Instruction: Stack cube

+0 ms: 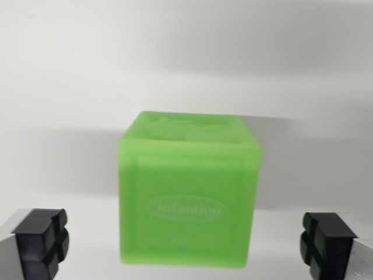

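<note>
Green cube (189, 198): sits between my end effector's (186, 245) spread pads, untouched. Risk: closing off-centre twists or shoves it along the white counter (70, 70).

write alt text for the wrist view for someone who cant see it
A translucent green cube with faint embossed lettering on its front face sits on a plain white surface, centred between the two black fingertip pads of the open gripper. The pads stand clear of the cube at the wrist view's lower left and lower right corners; no second cube is visible.
</note>
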Controlling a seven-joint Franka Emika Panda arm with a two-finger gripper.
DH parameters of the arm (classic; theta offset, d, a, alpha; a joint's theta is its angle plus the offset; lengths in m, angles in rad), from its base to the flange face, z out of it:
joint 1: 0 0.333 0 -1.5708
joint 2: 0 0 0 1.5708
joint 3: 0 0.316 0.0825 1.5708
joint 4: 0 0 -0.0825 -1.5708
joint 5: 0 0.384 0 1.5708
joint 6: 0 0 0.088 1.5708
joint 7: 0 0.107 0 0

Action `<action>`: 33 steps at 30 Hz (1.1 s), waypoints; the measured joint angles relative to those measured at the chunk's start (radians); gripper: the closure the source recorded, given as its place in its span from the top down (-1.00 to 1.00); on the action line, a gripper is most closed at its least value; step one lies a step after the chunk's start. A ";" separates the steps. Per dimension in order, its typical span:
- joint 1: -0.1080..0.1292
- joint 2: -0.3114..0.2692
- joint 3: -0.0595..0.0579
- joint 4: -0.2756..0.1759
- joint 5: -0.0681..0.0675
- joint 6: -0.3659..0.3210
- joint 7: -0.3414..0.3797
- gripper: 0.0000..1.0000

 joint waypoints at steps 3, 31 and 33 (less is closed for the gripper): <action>0.005 0.043 -0.006 0.008 -0.003 0.034 0.002 1.00; 0.020 0.168 -0.021 0.040 -0.003 0.131 0.002 -1.00; 0.020 0.168 -0.021 0.040 -0.003 0.131 0.002 -1.00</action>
